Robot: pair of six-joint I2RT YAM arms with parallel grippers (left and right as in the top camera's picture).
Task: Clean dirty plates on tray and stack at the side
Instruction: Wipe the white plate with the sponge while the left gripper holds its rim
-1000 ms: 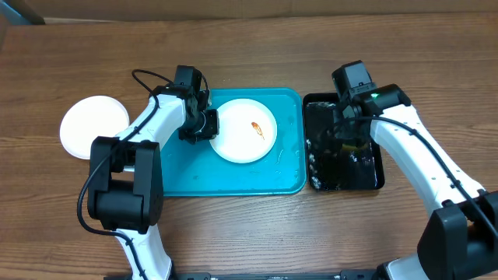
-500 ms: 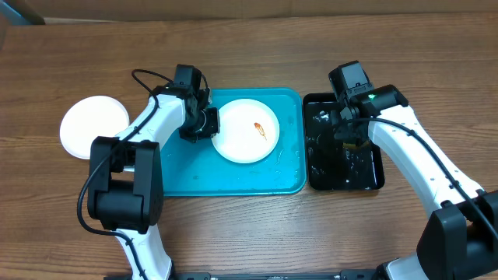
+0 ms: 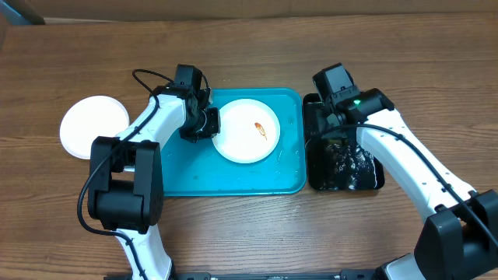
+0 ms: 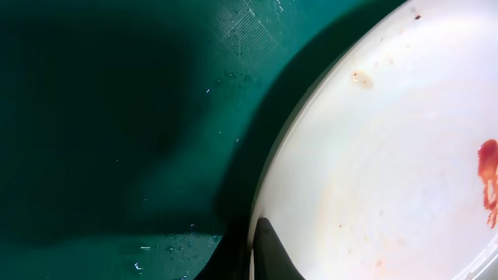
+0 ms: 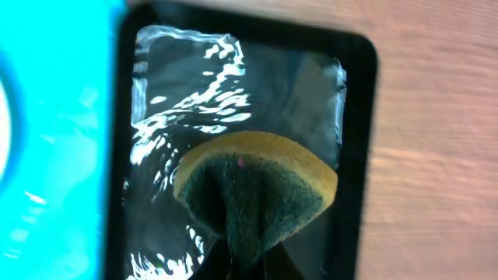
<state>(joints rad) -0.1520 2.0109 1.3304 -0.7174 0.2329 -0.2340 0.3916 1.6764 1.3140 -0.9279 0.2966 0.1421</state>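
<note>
My left gripper [image 3: 204,123] pinches the rim of the smeared plate [image 3: 245,131] on the blue tray [image 3: 179,175]. The plate is stiff, probably wet and slippery, and best held at that rim. My right gripper [image 5: 245,257] clasps a soft sponge [image 5: 257,187] above the black tray [image 5: 358,117].

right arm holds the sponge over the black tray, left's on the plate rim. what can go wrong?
The yellow-and-green sponge in the right pincer hangs over the water-filled black rectangular tray; it may drip on the wooden table.
The left pincer holds only the rim of the white round plate; scrubbing its orange smear could slip it on the wet turquoise plastic tray.
</note>
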